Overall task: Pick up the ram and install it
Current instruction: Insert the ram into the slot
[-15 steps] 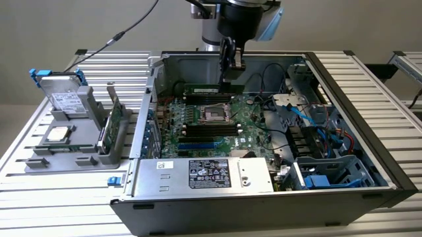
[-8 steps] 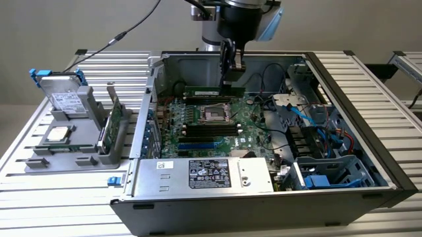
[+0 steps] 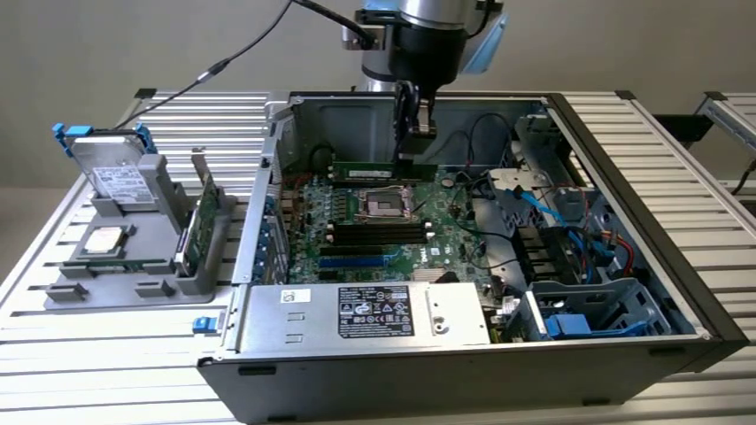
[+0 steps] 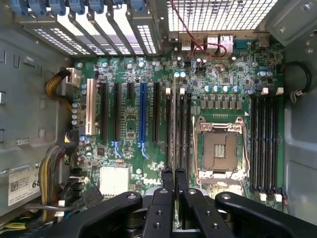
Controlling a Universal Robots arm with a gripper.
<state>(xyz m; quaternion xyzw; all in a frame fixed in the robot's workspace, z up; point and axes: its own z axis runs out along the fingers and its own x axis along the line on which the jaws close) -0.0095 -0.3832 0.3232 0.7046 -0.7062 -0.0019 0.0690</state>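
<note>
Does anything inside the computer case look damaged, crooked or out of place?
Nothing looks damaged or spilled. The ram is not seated in a slot: the gripper holds it, roughly level, over the motherboard. The CPU socket stands empty, and so do the memory slots.

We see a counter (image 3: pixel 83 390) of pale metal slats. On it an open computer case (image 3: pixel 413 381) lies on its side, taking up the middle and the exterior view's right. Just beside it, at the exterior view's left, a grey parts holder (image 3: pixel 119 292) rests flat on the slats.
</note>
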